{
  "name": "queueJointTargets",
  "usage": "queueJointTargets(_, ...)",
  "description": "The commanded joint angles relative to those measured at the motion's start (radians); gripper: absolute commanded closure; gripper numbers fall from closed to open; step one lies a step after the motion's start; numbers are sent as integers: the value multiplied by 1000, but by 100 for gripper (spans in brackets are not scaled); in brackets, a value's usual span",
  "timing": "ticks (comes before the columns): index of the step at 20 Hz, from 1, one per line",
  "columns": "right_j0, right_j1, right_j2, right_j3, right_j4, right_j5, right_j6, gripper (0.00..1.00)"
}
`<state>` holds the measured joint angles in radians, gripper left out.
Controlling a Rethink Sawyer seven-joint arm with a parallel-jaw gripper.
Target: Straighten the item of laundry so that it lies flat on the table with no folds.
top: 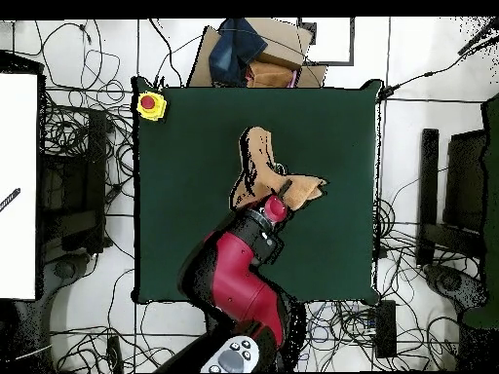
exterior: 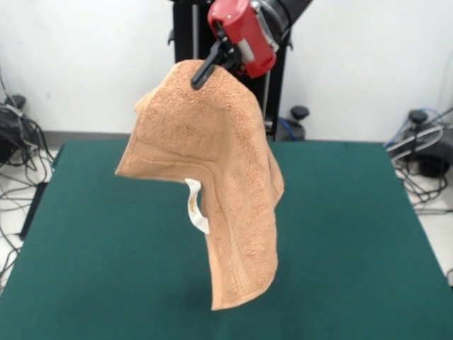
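While the dark green table [exterior: 354,234] spreads wide beneath me, my red and black arm [top: 239,282] reaches over it from the pedestal side. From my gripper [exterior: 205,71] hangs the peach-orange terry towel [exterior: 212,177], lifted above the tabletop and draped in long folds, its lowest corner dangling over the felt. My black fingers [exterior: 203,73] are pinched together on the towel's top edge. A small white label [exterior: 197,207] shows at a fold.

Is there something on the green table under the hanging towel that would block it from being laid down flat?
Nothing visible. The pincer holds the towel up by its top edge, and the table below shows only bare green cloth.
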<state>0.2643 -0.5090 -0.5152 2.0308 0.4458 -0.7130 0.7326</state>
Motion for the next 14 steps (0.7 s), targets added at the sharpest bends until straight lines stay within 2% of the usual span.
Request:
queueJointTargets(1,-45,38,123,1,-66,128,264,100)
queueJointTargets(14,-24,60,121,6,5,181,257,100)
